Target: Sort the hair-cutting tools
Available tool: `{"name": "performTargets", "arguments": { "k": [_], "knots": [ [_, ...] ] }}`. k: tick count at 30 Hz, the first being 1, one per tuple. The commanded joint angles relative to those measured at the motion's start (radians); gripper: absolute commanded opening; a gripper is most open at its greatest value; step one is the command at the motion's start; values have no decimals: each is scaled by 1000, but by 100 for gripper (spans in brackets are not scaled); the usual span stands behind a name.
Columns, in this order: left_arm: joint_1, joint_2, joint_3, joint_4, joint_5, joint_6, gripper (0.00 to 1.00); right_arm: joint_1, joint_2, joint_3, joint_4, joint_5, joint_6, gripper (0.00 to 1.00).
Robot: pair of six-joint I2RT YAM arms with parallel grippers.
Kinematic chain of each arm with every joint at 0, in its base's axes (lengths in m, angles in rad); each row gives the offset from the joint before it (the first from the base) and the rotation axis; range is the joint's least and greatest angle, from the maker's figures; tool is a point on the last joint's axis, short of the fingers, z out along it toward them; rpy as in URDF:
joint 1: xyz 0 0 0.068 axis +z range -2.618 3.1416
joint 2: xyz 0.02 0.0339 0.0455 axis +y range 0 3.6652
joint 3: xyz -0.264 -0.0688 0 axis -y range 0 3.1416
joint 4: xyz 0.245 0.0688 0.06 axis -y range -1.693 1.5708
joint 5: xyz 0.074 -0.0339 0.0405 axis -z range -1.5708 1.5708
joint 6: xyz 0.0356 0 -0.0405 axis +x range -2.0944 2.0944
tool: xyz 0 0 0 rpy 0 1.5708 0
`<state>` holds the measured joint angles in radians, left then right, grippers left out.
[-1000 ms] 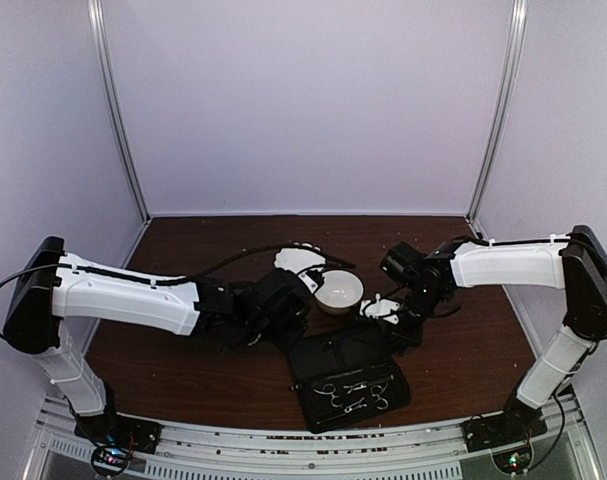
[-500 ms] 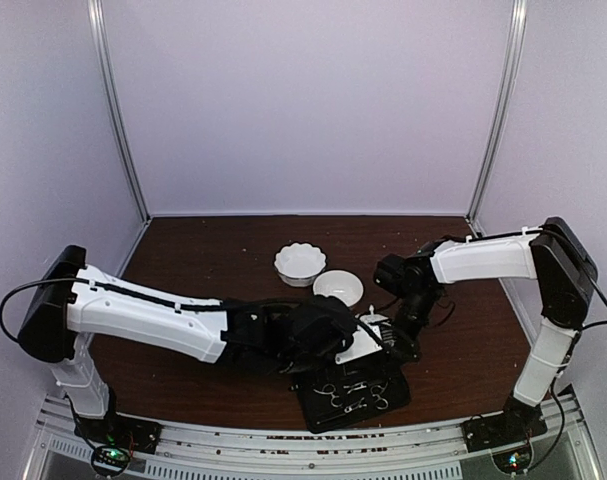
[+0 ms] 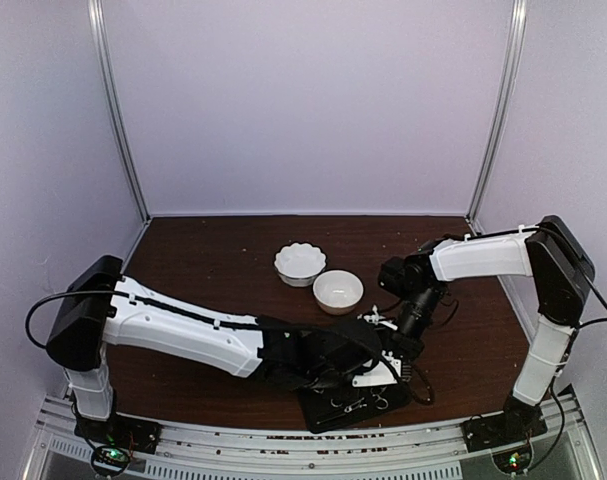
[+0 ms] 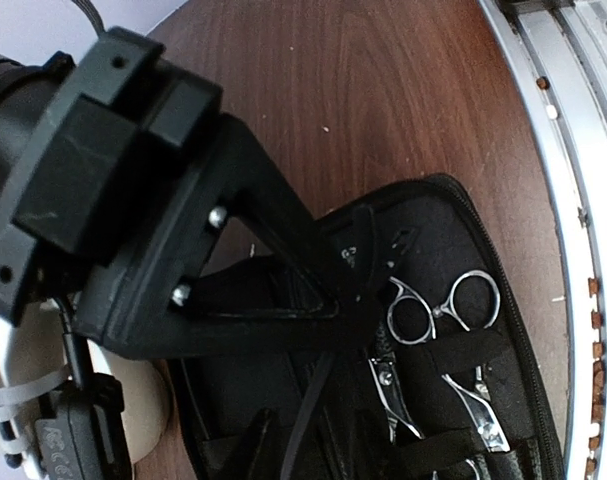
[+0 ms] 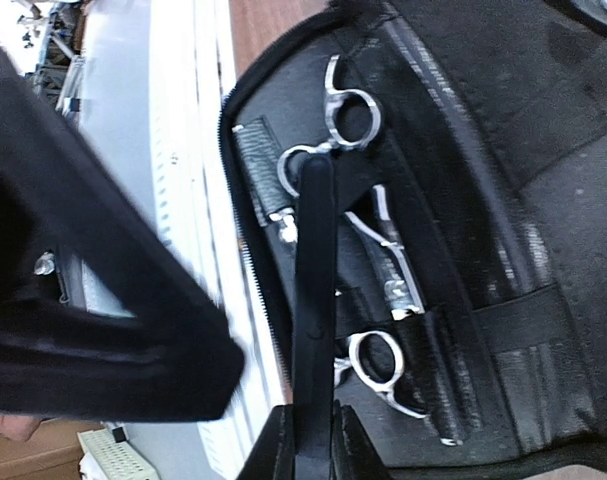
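An open black zip case lies at the near edge. Two silver scissors sit under its straps, and the right wrist view shows both of them. My right gripper is shut on one end of a thin black clip, which sticks out over the case lining. In the top view the right gripper hangs over the case's right side. My left gripper hovers low over the case. Its jaws stand part open.
Two white bowls stand behind the case, mid-table. The metal rail of the table's near edge runs right beside the case. A ridged black comb-like piece lies by the case's zip.
My left arm has swept right from beside the bowls to over the case. The right gripper came nearer, towards the case. Both bowls now show.
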<state>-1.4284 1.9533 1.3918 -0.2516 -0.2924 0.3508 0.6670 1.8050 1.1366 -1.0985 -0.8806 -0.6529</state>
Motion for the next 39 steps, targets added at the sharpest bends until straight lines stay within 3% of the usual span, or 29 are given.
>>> {"name": "performTargets", "arguments": {
  "k": [1,22,26,30,39],
  "knots": [
    [1,39,43,-18,0,40,28,-4,9,22,-64,-64,-60,11],
    [1,69,36,-33,-186,66,9,-7,10,24,-87,-69,-85,12],
    [0,68,32,-23,-219,57,16,-7,11,22,-89,-69,-87,12],
    [0,64,27,-25,-229,55,16,-7,13,24,-89,-69,-86,12],
    [1,51,21,-44,-195,18,0,-14,9,35,-96,-64,-97,16]
  ]
}}
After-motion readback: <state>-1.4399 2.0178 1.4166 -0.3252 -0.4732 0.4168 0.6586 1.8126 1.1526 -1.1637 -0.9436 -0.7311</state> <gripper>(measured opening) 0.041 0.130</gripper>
